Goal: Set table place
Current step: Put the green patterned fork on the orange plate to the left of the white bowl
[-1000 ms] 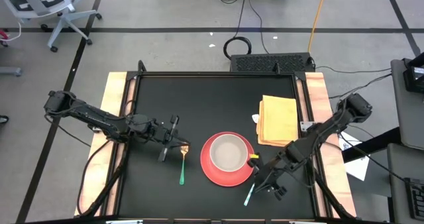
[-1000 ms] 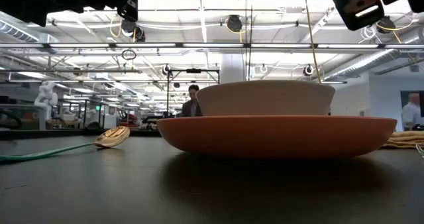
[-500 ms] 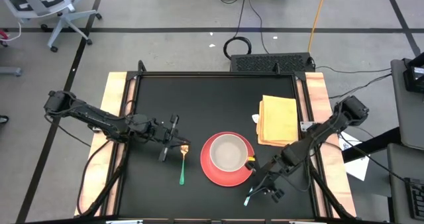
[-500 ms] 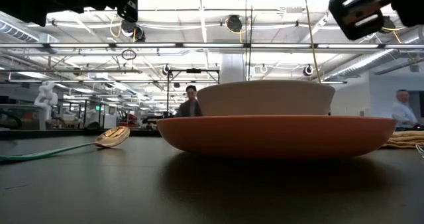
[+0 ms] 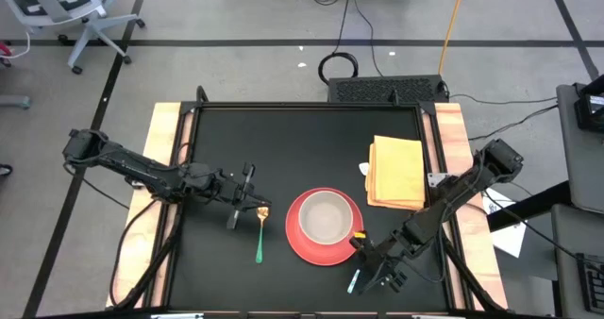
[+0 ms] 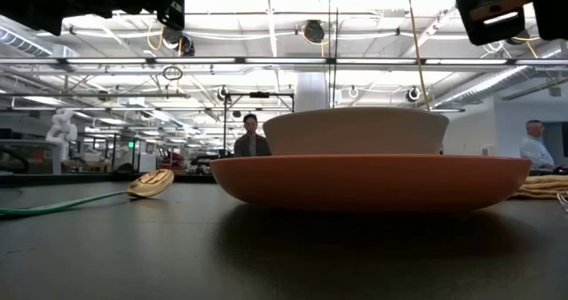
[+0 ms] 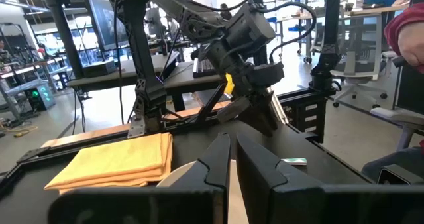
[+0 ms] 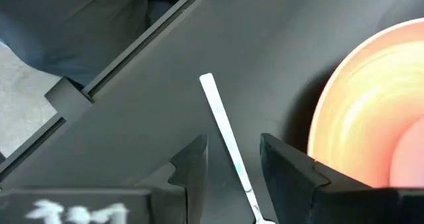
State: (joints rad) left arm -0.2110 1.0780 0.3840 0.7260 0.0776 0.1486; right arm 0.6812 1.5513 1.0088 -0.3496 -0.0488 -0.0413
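On the black table [image 5: 283, 140] a red plate [image 5: 300, 245] carries a pale bowl [image 5: 326, 217]. Left of it lies a green-handled spoon [image 5: 260, 239] with a gold bowl end [image 6: 151, 184]. My left gripper [image 5: 247, 204] hangs shut just left of the spoon's gold end, above the table [image 7: 232, 148]. Right of the plate a teal-handled utensil [image 5: 355, 282] lies flat on the table. My right gripper [image 8: 233, 144] is open over it, one finger on either side of the handle [image 8: 222, 121], apart from it.
A folded yellow napkin [image 5: 396, 171] lies at the far right of the table, beyond the plate. Wooden strips [image 5: 160, 168] run along the left and right sides. People stand in the room behind the table in the low view.
My right gripper has shifted a little toward the table's near edge. The teal-handled utensil still lies on the table beside the plate.
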